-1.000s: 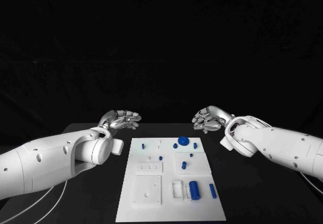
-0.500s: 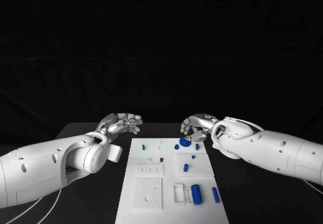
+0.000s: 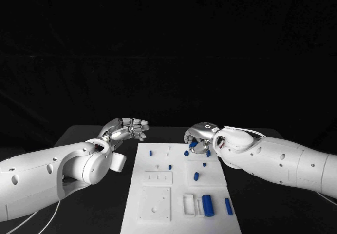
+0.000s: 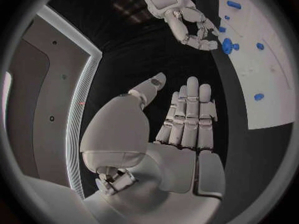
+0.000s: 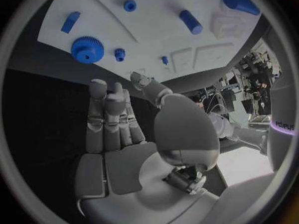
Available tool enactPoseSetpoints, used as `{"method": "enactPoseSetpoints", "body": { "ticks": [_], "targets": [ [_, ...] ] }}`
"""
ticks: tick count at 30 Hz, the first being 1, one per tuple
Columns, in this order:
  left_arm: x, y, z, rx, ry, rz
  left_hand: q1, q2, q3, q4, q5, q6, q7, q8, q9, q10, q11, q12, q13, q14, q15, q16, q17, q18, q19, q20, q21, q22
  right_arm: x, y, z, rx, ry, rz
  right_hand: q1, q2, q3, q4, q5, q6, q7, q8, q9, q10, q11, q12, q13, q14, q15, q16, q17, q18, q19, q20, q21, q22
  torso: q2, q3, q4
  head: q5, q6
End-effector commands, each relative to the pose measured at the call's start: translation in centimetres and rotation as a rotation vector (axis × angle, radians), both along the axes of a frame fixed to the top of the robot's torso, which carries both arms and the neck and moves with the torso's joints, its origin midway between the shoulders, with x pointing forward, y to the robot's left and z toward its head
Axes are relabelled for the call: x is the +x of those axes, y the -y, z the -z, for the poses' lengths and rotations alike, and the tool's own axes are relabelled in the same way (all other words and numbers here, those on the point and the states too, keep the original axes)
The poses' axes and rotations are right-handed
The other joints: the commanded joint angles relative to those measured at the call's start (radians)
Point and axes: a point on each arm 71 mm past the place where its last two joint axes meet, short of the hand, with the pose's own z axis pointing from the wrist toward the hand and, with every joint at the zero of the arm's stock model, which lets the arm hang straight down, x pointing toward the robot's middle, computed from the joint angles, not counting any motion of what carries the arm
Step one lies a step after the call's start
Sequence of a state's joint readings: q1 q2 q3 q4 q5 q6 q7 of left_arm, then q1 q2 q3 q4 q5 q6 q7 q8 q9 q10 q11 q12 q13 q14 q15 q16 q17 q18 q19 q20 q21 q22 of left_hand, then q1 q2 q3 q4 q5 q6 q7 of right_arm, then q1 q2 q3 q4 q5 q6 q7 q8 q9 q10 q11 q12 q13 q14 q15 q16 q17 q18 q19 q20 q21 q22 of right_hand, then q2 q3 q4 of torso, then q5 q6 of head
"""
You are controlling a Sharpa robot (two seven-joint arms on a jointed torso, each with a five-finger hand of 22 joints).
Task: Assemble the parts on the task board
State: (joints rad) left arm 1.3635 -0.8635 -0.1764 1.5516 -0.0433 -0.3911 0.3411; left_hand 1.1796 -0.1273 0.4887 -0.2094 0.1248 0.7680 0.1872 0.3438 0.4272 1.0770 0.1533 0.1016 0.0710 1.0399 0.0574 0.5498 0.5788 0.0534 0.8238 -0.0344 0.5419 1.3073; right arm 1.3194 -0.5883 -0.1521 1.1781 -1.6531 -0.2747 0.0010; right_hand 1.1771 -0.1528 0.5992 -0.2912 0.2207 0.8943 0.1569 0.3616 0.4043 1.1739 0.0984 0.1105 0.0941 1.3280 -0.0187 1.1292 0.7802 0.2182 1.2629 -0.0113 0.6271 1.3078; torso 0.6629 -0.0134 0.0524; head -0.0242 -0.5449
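The white task board (image 3: 158, 192) lies in the middle of the black table with several small blue parts on it. A blue gear (image 5: 87, 49) sits near the board's far right corner; in the head view it (image 3: 192, 145) peeks out just under my right hand (image 3: 199, 136). That hand hovers above the gear with its fingers (image 5: 102, 115) partly curled and nothing in them. My left hand (image 3: 126, 129) hangs beyond the board's far left corner, off the board, its fingers (image 4: 190, 114) straight and side by side, holding nothing. A thick blue cylinder (image 3: 207, 204) lies near the board's front right.
A slim blue pin (image 3: 228, 206) lies beside the thick cylinder, next to the board's right edge. Short blue pegs (image 3: 150, 152) stand across the far half of the board. A square recessed plate (image 3: 154, 200) is at the front left. Black table surrounds the board.
My right hand has swung left and down from beside the board to over its far right corner, now covering most of the blue gear. The left hand has barely moved.
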Motion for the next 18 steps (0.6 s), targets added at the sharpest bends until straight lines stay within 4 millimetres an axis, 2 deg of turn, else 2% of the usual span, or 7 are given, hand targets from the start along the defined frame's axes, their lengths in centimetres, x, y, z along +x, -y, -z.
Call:
{"method": "enactPoseSetpoints", "body": {
  "ticks": [1,12,13,14,18],
  "targets": [
    [-0.06,0.3,-0.27,-0.008,0.016,0.024,-0.012,-0.002,0.0,-0.005,-0.006,0.005,0.005,-0.006,-0.001,0.001,0.008,-0.007,-0.001,0.004,0.001,0.002,0.001,0.016,0.0,-0.005,0.007,0.019,0.05,0.02,0.13,-0.058,0.024,0.007,-0.003,-0.009,0.002,0.0,-0.008,-0.008,-0.002,-0.007,-0.001,-0.008,0.004,-0.008,-0.002,-0.006,0.007,0.008,-0.002,0.044,-0.002,-0.005,0.005,0.023,0.014,-0.0008,0.0056,-0.001,0.007],
    [-0.12,0.33,-0.27,-0.008,0.015,0.025,-0.016,-0.004,0.001,-0.006,-0.008,0.006,0.004,-0.007,-0.002,0.001,0.008,-0.009,-0.001,0.004,0.001,0.001,0.003,0.016,-0.001,-0.005,0.007,0.019,-0.02,-0.07,0.37,-0.075,0.019,0.003,-0.004,-0.015,0.0,0.0,-0.019,-0.012,0.0,-0.01,-0.002,-0.012,0.007,-0.017,-0.005,-0.009,0.01,0.015,-0.007,0.044,-0.004,-0.006,0.01,0.023,0.03,-0.0024,0.0069,-0.004,0.007],
    [-0.12,0.33,-0.27,-0.008,0.014,0.025,-0.017,-0.004,0.001,-0.006,-0.008,0.006,0.004,-0.007,-0.002,0.001,0.008,-0.009,-0.001,0.004,0.001,0.001,0.003,0.016,-0.001,-0.005,0.007,0.019,-0.05,-0.07,0.41,-0.077,0.019,0.003,-0.005,-0.015,0.0,0.0,-0.019,-0.012,0.0,-0.01,-0.002,-0.012,0.007,-0.017,-0.005,-0.009,0.01,0.016,-0.008,0.044,-0.004,-0.006,0.011,0.023,0.035,-0.0121,0.0209,-0.019,0.012],
    [-0.13,0.32,-0.28,-0.008,0.014,0.025,-0.017,-0.004,0.001,-0.006,-0.008,0.006,0.004,-0.007,-0.002,0.001,0.008,-0.01,-0.001,0.004,0.001,0.001,0.003,0.016,-0.001,-0.005,0.007,0.019,-0.09,-0.08,0.46,-0.079,0.019,0.002,-0.005,-0.015,0.0,0.0,-0.02,-0.012,0.0,-0.011,-0.002,-0.012,0.007,-0.017,-0.006,-0.009,0.01,0.016,-0.008,0.044,-0.004,-0.006,0.011,0.023,0.038,-0.0178,0.0293,-0.027,0.014],
    [-0.17,0.27,-0.29,-0.009,0.014,0.025,-0.018,-0.005,0.001,-0.006,-0.008,0.006,0.005,-0.007,-0.002,0.001,0.008,-0.01,-0.001,0.004,0.001,0.001,0.004,0.016,-0.001,-0.005,0.008,0.019,-0.13,-0.19,0.69,-0.086,0.015,-0.001,-0.005,-0.016,-0.001,0.0,-0.02,-0.012,0.0,-0.011,-0.002,-0.013,0.007,-0.018,-0.006,-0.009,0.01,0.017,-0.009,0.044,-0.004,-0.006,0.012,0.022,0.042,-0.0188,0.029,-0.029,0.013]
  ]
}}
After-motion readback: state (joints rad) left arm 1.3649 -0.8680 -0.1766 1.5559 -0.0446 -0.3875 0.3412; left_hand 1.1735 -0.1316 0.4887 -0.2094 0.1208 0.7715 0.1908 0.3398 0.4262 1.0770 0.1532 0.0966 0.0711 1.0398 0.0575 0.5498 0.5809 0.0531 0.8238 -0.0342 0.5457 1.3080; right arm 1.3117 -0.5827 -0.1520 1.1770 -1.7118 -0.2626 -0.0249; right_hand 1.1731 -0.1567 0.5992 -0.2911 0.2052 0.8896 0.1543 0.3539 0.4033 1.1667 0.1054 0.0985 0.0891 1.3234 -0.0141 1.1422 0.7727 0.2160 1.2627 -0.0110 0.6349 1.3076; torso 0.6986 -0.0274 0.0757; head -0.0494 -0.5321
